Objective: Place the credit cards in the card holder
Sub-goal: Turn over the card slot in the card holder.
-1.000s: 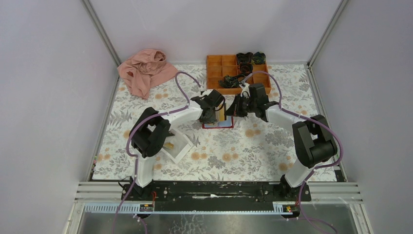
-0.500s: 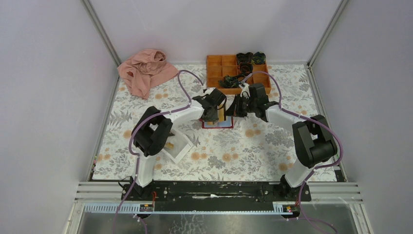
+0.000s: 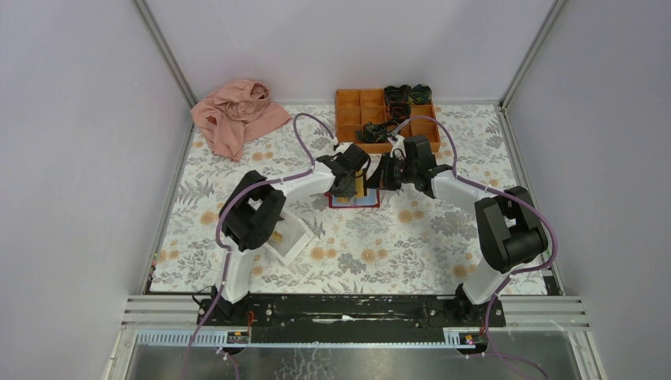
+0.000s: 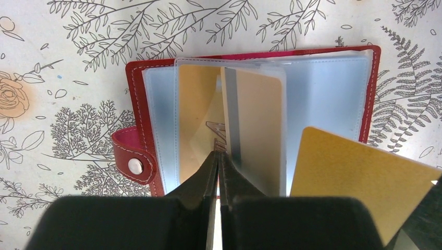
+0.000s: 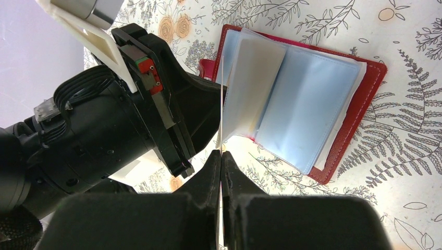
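Observation:
The card holder (image 4: 136, 159) lies open on the floral table, dark red with pale blue sleeves; it also shows in the top view (image 3: 354, 200) and the right wrist view (image 5: 359, 99). Golden cards sit in its sleeves (image 4: 195, 120) (image 4: 260, 130). My left gripper (image 4: 218, 154) is shut at the near edge of a raised sleeve page, apparently pinching it. My right gripper (image 5: 221, 154) is shut on a golden credit card (image 4: 359, 182), seen edge-on in its own view (image 5: 221, 94), held upright beside the raised page. In the top view both grippers (image 3: 346, 185) (image 3: 381, 177) meet over the holder.
A white tray (image 3: 294, 237) with a golden card in it (image 3: 275, 235) lies by the left arm. An orange compartment box (image 3: 360, 111) with dark items stands at the back. A pink cloth (image 3: 236, 119) lies at the back left.
My left gripper has shifted slightly farther back over the card holder. The right arm has barely moved.

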`<state>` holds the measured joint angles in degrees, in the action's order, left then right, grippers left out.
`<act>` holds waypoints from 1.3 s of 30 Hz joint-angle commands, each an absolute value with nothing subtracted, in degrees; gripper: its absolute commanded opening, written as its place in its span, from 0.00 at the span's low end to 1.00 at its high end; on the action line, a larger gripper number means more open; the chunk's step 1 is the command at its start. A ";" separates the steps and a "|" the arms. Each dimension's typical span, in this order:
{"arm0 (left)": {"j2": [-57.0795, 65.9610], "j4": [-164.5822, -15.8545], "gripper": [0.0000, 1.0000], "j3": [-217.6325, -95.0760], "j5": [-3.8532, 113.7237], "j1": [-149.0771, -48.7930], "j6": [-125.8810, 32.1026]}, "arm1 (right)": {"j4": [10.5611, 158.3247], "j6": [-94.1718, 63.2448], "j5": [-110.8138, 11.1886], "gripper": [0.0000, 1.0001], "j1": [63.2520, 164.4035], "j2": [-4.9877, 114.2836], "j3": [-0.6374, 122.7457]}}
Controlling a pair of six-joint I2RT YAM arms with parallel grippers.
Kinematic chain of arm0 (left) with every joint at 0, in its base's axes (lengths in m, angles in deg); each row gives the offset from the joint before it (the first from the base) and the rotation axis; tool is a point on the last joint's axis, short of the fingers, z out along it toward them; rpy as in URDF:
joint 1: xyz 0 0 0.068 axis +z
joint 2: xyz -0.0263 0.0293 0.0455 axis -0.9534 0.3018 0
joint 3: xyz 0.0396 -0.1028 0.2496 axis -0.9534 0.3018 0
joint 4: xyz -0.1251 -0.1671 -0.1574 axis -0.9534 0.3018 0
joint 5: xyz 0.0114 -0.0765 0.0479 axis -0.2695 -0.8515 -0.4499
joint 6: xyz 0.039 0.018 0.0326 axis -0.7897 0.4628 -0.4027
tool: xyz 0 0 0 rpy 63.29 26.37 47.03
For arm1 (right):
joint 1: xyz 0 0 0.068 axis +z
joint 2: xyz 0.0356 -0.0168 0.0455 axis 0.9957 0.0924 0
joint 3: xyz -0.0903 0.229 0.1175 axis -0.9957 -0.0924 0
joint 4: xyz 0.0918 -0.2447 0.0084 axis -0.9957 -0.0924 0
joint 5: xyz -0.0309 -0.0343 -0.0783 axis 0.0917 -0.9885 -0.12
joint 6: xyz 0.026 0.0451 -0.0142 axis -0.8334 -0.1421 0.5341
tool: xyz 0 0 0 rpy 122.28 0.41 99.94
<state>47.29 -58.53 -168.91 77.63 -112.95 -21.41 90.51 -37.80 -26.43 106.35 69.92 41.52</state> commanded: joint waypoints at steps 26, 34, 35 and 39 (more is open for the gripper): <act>39.29 -74.08 0.09 -158.14 69.83 -113.31 -22.87 | 92.25 -37.35 -26.11 0.00 108.72 69.61 43.46; 36.99 -71.62 0.12 -156.80 71.50 -113.30 -22.45 | 92.59 -37.73 -27.01 0.00 109.67 70.81 44.03; 36.39 -70.78 0.12 -156.82 73.02 -113.30 -22.11 | 92.55 -37.72 -27.10 0.00 109.86 70.99 44.19; 34.12 -63.90 0.12 -156.86 79.67 -113.30 -19.84 | 92.36 -37.55 -27.39 0.00 110.43 72.07 44.87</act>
